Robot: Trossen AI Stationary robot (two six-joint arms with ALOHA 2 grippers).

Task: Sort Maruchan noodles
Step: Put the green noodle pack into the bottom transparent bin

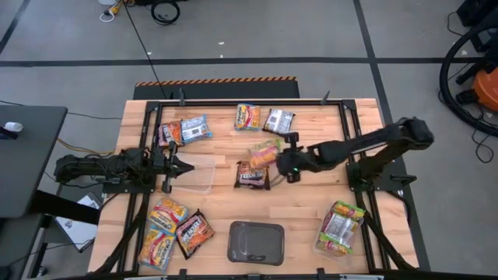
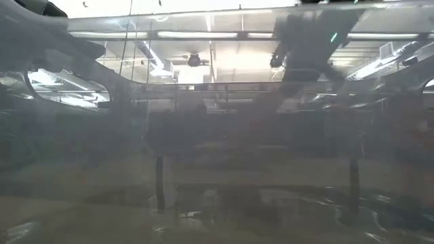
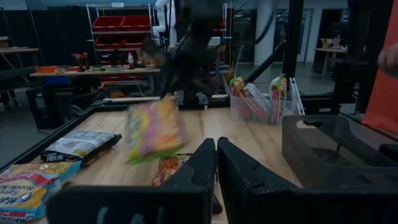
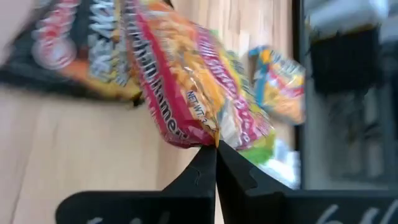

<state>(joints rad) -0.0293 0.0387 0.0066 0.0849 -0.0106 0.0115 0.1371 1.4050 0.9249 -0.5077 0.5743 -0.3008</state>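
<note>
- right gripper (image 1: 274, 155) is up over the middle of the wooden table (image 1: 311, 206), fingers pinched tight on the edge of a yellow-green and pink crinkly plastic ramen packet (image 1: 264, 152). Same packet in the right wrist view (image 4: 205, 93) hangs from the fingertips, yellow noodle pic w/ a pink-red band. Lettering runs along the band but too smeared to read properly, only "NET WT" comes through
- right under/beside it lies a dark brown-black packet w/ orange print (image 1: 251, 176), flat on the table
- far edge of table: an orange-red packet (image 1: 247, 117) next to a dark silver-ish packet (image 1: 278, 120); further left a blue-silver packet (image 1: 195, 127) touching a dark red-and-black packet (image 1: 170, 133)
- near-left corner: pile of orange-yellow packets (image 1: 162, 225) plus one darker orange-and-black packet (image 1: 194, 232) leaning on them. Left wrist view shows a yellow packet (image 3: 28, 186) w/ "Noodle S..." readable, rest cut off
- clear plastic tub at the near-right (image 1: 340, 228) holds a few yellow-green packets standing on edge (image 3: 255, 99)
- second clear plastic tub (image 1: 198, 173), left of centre, just in front of the left gripper (image 1: 180, 169); that one's fingers are closed together w/ nothing between them (image 3: 216, 163)
- grey rounded tray (image 1: 255, 242) at the near edge, middle
- low view is all haze, nothing useful
</note>
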